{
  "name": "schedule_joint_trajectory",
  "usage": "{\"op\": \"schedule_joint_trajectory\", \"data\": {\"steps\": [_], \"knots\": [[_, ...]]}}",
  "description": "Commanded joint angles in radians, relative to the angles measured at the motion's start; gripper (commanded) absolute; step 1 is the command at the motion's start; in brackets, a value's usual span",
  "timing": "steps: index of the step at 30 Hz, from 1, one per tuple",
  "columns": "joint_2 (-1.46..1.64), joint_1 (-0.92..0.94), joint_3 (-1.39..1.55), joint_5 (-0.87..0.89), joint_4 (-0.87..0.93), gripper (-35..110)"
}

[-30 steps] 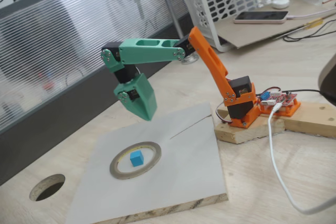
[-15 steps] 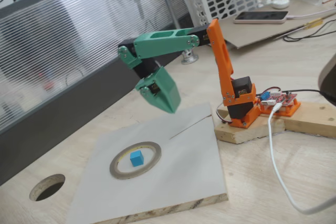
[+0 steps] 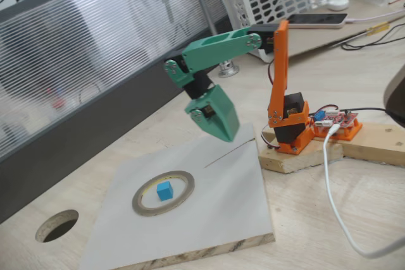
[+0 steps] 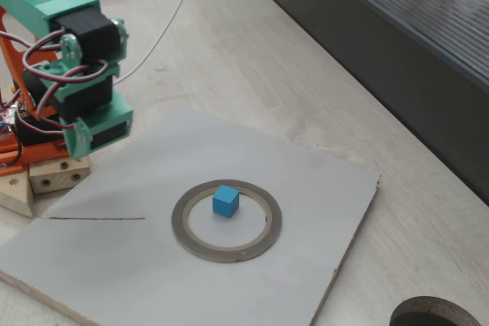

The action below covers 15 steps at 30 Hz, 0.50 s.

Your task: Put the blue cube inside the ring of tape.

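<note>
- Your claw [image 3: 223, 132] has swung right and back toward the orange base since the earlier frames, well clear of the ring.
- You'll find the blue cube [image 3: 164, 190] resting inside the ring of tape [image 3: 143, 204] on the grey board [image 3: 215, 219], toward its far rim.
- The claw's tips blur together, as it's shut; it grips nothing.
- The dark hole [image 4: 435, 315] sits right in one fixed view, left in the other.

Sky-blue cube [image 4: 225, 200], grey-brown tape ring [image 4: 227, 221] with yellowish inner rim, green gripper [image 3: 224, 132], grey board [image 3: 221, 194].
</note>
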Motion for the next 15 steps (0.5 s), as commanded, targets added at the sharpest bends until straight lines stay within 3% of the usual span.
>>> {"op": "schedule_joint_trajectory", "data": {"steps": [1,15], "knots": [[0.100,0.003,0.117,0.009,-0.031,1],[0.149,0.003,0.229,0.011,-0.038,1]]}}
